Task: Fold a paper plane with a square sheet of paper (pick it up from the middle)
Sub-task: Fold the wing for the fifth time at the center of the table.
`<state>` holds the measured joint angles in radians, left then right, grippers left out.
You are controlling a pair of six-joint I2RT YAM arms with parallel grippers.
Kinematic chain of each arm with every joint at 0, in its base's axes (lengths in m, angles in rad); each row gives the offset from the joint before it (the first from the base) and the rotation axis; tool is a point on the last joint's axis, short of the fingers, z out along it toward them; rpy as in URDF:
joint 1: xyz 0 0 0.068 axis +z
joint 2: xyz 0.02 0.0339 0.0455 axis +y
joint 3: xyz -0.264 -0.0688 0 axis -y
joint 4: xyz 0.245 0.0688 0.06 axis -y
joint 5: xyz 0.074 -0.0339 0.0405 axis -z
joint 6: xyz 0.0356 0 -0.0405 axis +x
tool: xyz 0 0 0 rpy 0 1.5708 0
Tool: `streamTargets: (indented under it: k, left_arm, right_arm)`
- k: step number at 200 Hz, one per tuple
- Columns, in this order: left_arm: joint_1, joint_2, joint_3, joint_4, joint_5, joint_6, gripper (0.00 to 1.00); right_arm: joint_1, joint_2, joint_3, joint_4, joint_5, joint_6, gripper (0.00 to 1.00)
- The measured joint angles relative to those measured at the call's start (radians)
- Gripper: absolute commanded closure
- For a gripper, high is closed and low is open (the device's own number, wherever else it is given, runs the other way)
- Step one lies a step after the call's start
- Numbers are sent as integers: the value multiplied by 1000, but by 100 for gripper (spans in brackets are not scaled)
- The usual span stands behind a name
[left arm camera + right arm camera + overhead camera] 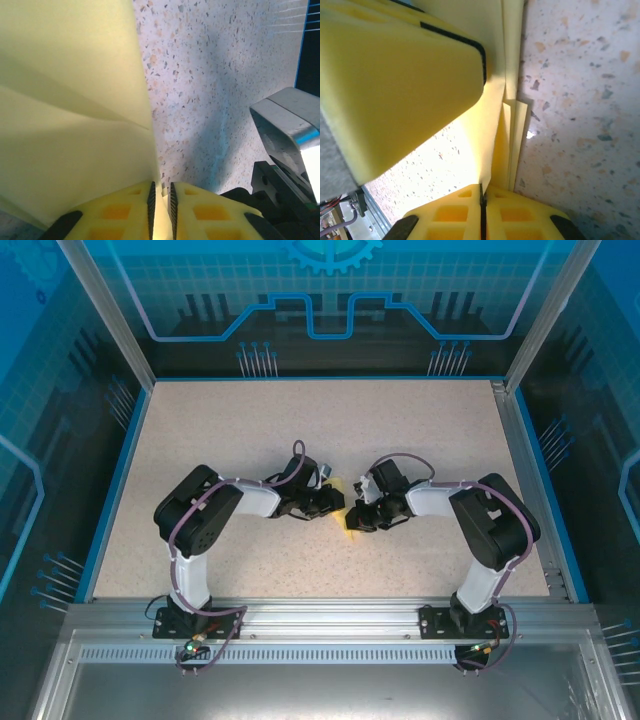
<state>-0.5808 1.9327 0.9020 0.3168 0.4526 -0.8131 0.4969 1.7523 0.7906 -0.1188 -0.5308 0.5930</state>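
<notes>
- The two arms are seen reaching in toward each other over the middle of the speckled table [250, 430], wrists nearly meeting.
- The yellow paper [75, 125] is down on the table between them. In the top view only small yellow bits of it are made out between the black wrist parts.
- The left gripper [161, 200] is closing on the paper: in its own wrist view the two yellow fingers are close together with just a thin slit between them, and the paper's edge is in that slit, not yet pinched.
- From that slit the paper is spread up and to the left, with a soft diagonal crease visible across it, so it's clearly been folded a bit already and isn't a flat square.
- The right gripper [482, 205] is clamped on the paper. Its fingers are shown squeezed flat together at the bottom of the right wrist view, with the sheet coming straight up out of the seam.
- Several stacked layers of paper are seen edge-on there, with a stepped fold just right of the pinch line.
- A big yellow pad [395, 85] of the other gripper is pressed against the paper at the upper left of that view, very near the right gripper's fingers.
- A silver-grey housing [287, 125] is seen at the right edge of the left wrist view, over the table.
</notes>
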Motion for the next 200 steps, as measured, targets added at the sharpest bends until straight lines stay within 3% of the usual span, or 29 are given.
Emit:
streamTargets:
  k: [82, 200]
  left_arm:
    - [3, 5, 1, -10, -3, 0, 90]
    - [3, 6, 6, -24, -2, 0, 91]
  right_arm:
    - [-5, -15, -6, -16, -3, 5, 85]
    - [-10, -3, -11, -35, -35, -27, 93]
